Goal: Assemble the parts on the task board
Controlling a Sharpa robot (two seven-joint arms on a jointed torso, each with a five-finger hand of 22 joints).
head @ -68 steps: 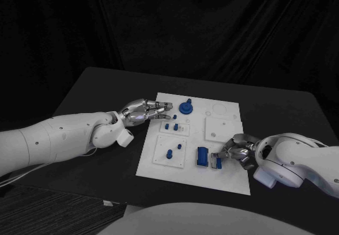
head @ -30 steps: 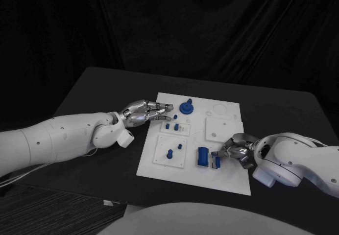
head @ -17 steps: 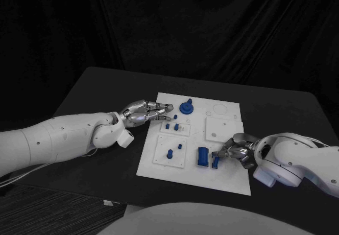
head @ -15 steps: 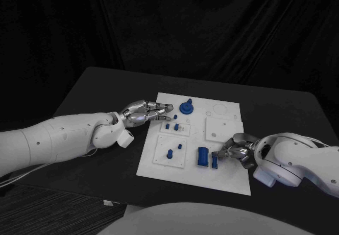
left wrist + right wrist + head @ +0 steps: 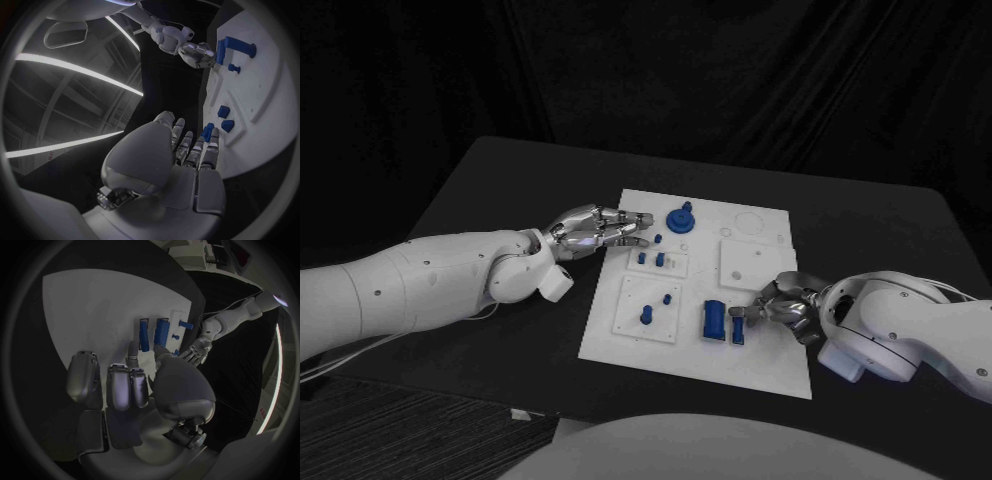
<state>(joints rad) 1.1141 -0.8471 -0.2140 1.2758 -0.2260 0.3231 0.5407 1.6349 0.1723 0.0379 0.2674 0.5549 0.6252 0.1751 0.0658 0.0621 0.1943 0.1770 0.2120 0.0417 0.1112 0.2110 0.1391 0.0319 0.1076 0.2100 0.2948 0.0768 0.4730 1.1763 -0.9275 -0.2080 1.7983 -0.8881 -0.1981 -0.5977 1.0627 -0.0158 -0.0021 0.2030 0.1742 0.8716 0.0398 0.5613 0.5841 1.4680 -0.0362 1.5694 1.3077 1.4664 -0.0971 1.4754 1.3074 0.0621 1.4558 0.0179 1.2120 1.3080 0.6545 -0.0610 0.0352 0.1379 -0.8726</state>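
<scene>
The white task board (image 5: 762, 355) lies flat in the middle of the black desk (image 5: 488, 190), carrying several blue parts. A tall blue block (image 5: 714, 321) stands on the board's near portion, with a slimmer blue piece (image 5: 740, 329) just beside it, right at the fingers of the right hand (image 5: 783, 308). In the right wrist view those fingers (image 5: 132, 352) reach onto the board toward the slim piece and seem to touch its end, the others curled in behind; whether they actually pinch it I cannot tell. The left hand (image 5: 596, 228) rests at the board's far left edge, its fingers (image 5: 635, 219) stretched out and pointing onto the board. The left wrist view shows a small blue part (image 5: 207, 132) just beyond those fingertips, not grasped. Just beyond the left fingers stands a round blue knob piece (image 5: 679, 218), and close by on the near side are two small blue pegs (image 5: 651, 258) in a raised white panel. Further toward the right hand, another panel holds a blue peg (image 5: 666, 298) and a short blue pin (image 5: 645, 316)
</scene>
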